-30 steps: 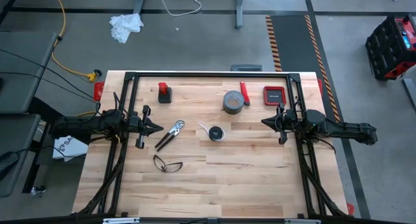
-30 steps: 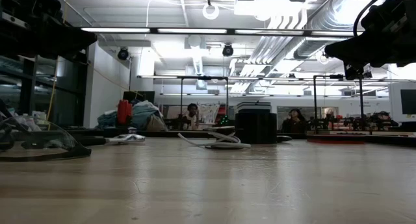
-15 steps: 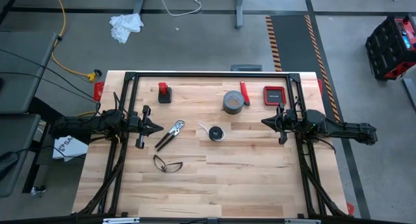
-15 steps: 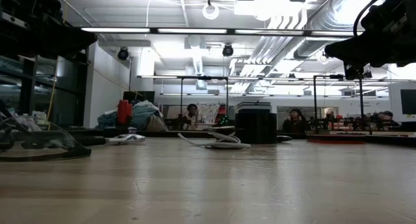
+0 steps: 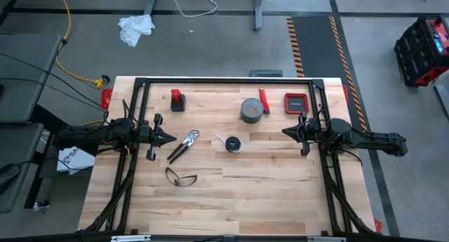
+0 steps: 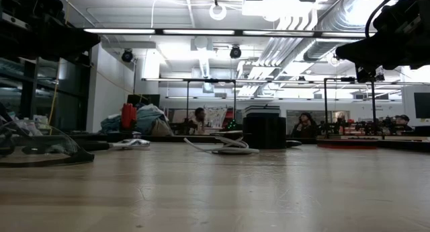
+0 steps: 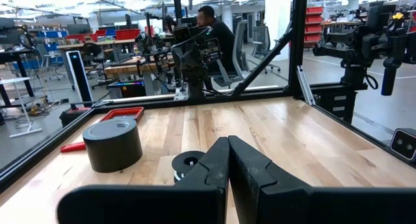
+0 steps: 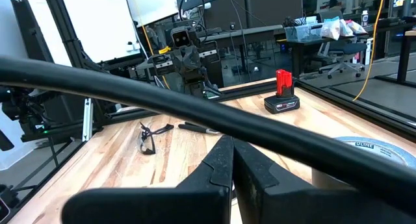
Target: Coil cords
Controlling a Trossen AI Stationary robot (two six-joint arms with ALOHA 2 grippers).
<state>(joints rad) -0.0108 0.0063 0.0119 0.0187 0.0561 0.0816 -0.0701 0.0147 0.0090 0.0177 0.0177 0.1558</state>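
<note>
A thin white cord on a small black round spool [image 5: 233, 144] lies flat on the table's middle; a loose end of cord trails off toward the far left. It also shows in the low view [image 6: 232, 146] and in the left wrist view [image 7: 189, 163]. My left gripper [image 5: 171, 138] is shut and empty, above the table's left side, pointing right toward the spool. My right gripper [image 5: 285, 132] is shut and empty, above the table's right side, pointing left. Both show shut in their wrist views, the left [image 7: 227, 152] and the right [image 8: 232, 152].
A grey tape roll [image 5: 252, 109], a red utility knife and a red-rimmed square case [image 5: 295, 102] lie at the far right. A red-and-black battery [image 5: 177, 99] stands at the far left. Pliers [image 5: 184, 144] and safety glasses [image 5: 180, 177] lie left of the spool.
</note>
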